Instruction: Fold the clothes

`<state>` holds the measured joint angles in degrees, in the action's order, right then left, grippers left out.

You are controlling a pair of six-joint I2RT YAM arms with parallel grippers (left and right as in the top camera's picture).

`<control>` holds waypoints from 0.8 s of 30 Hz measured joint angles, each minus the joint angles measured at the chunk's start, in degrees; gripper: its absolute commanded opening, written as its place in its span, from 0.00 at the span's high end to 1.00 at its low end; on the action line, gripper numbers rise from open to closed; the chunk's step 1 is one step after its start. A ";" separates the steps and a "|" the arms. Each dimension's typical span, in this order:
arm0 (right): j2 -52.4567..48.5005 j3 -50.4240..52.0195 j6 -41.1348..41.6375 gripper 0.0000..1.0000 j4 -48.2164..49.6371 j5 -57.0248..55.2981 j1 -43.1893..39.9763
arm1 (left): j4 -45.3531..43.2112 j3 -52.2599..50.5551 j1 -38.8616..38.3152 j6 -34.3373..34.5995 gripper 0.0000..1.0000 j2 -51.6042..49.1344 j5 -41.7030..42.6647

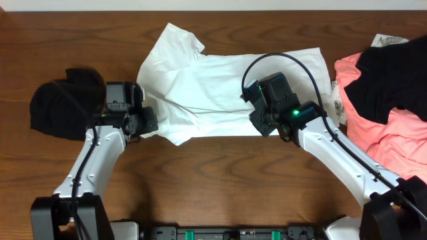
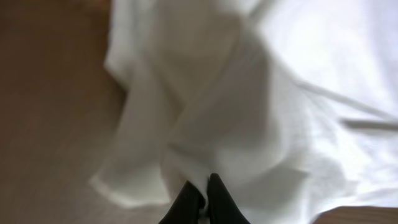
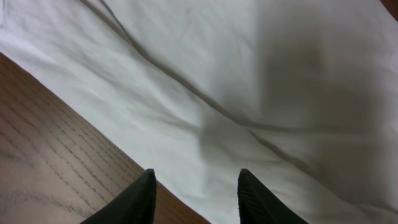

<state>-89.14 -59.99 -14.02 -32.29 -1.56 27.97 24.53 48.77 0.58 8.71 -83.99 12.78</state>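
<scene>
While clamped on the near-left edge of the large white soft-fabric T-shirt (image 1: 220,87), lift only enough to free the cloth from the brown wooden table (image 1: 220,180), never so high as to drag the whole garment

Far left: crumpled black fabric garment (image 1: 60,103) in a heap just beside the left arm, not part of the present grip

Next along: left gripper (image 2: 205,186) pinched tight on a bunched fold of the shirt, white cloth hanging in soft ridges beyond the closed tips

Middle: shirt spread crosswise on the table, wrinkled, one sleeve pointing to the far side

Then: right gripper (image 3: 196,190) low over the shirt's near edge, jaws partway apart and holding nothing, seemingly astride the hem where cloth meets wood

Far right: coral-pink soft garment (image 1: 393,140) with a second black garment (image 1: 393,80) heaped on top, well apart from both grippers

Judged step: shifting the shirt's near-left part with the left gripper alone, the right one waiting still. To do it well:
- keep the right side still, clear of the cloth
- move the left grip alone, watching for the left bunch slipping or dragging extra layers
</scene>
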 measured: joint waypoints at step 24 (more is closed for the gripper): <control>0.00 0.00 0.22 0.56 -0.09 0.37 0.02 | -22.91 4.61 -1.20 6.38 0.94 -2.19 5.95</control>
<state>-89.14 -59.99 -13.80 -32.38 -1.19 27.99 1.63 53.39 -0.62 15.09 -86.17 18.72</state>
